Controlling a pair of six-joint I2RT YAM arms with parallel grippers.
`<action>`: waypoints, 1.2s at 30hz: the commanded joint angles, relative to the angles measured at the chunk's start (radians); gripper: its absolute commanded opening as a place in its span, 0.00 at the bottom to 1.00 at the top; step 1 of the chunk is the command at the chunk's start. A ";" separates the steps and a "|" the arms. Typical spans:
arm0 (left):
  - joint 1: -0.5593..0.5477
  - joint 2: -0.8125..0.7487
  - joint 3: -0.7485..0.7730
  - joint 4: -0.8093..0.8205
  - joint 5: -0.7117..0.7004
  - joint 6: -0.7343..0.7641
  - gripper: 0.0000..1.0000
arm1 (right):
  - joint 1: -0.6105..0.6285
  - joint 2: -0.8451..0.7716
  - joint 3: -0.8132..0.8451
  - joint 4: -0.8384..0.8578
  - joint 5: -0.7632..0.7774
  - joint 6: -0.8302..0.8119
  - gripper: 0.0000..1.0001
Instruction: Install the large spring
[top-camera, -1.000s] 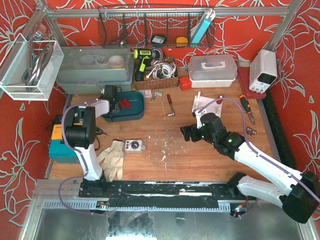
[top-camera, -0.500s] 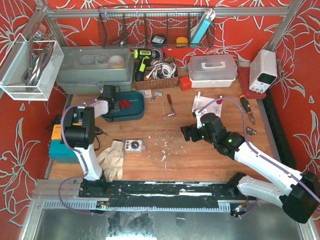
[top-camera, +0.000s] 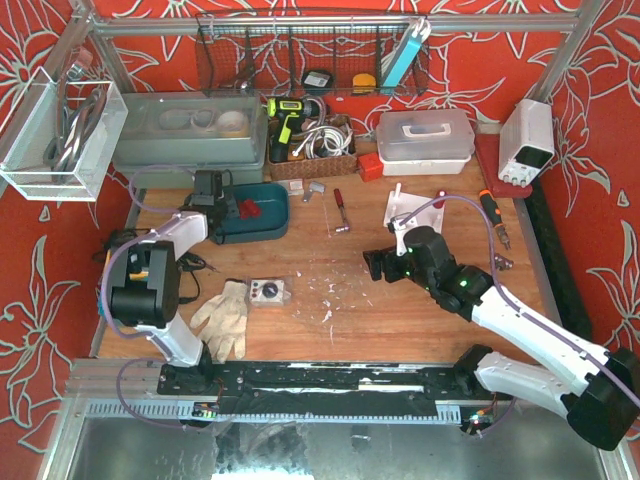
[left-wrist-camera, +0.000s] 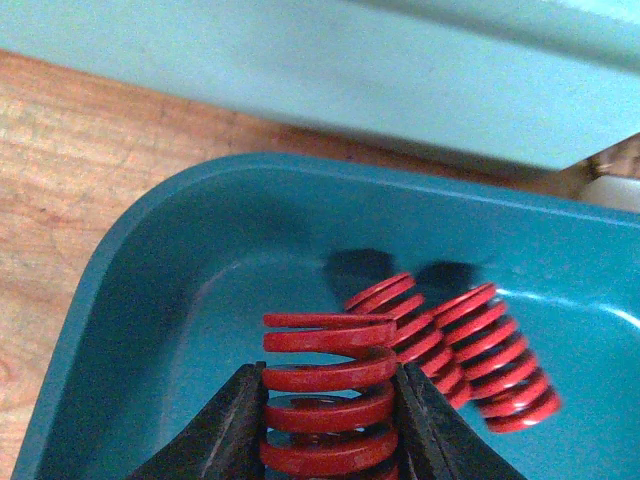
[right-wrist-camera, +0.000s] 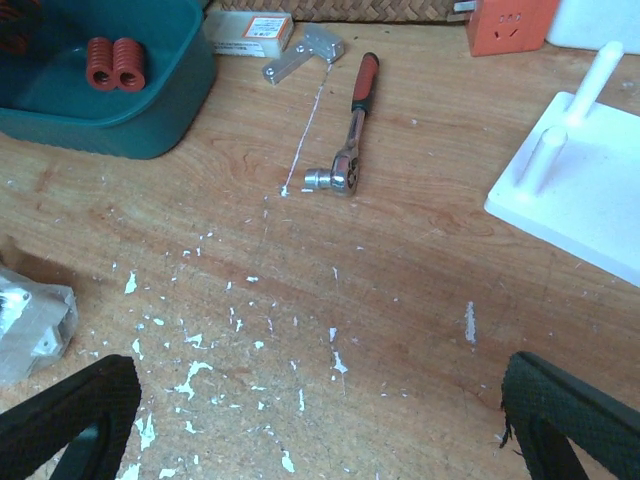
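Left tool (left-wrist-camera: 330, 412) clamps large red spring (left-wrist-camera: 328, 385) over teal tray (left-wrist-camera: 150, 260), wall near at 9 o'clock, smaller springs (left-wrist-camera: 470, 355) at 2; bottom coils cut off. Right tool (right-wrist-camera: 320, 420) spread wide above bench (right-wrist-camera: 400, 270).

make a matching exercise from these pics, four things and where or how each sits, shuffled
1 large spring
2 two small springs
3 ratchet
4 white peg stand

a on the table, red piece on one peg
b clamped in the left tool
c loose in the teal tray
d flat on the table, red handle

Pairs: 1-b, 2-c, 3-d, 4-a
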 joint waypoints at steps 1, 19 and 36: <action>0.004 -0.079 -0.035 0.082 0.061 -0.015 0.14 | 0.007 -0.022 -0.022 0.019 0.036 -0.003 0.99; -0.391 -0.550 -0.493 0.666 0.241 -0.032 0.07 | 0.007 -0.009 -0.051 0.057 0.108 0.012 0.99; -0.903 -0.652 -0.842 1.079 0.083 0.368 0.05 | 0.008 0.005 0.108 0.022 -0.385 0.084 0.87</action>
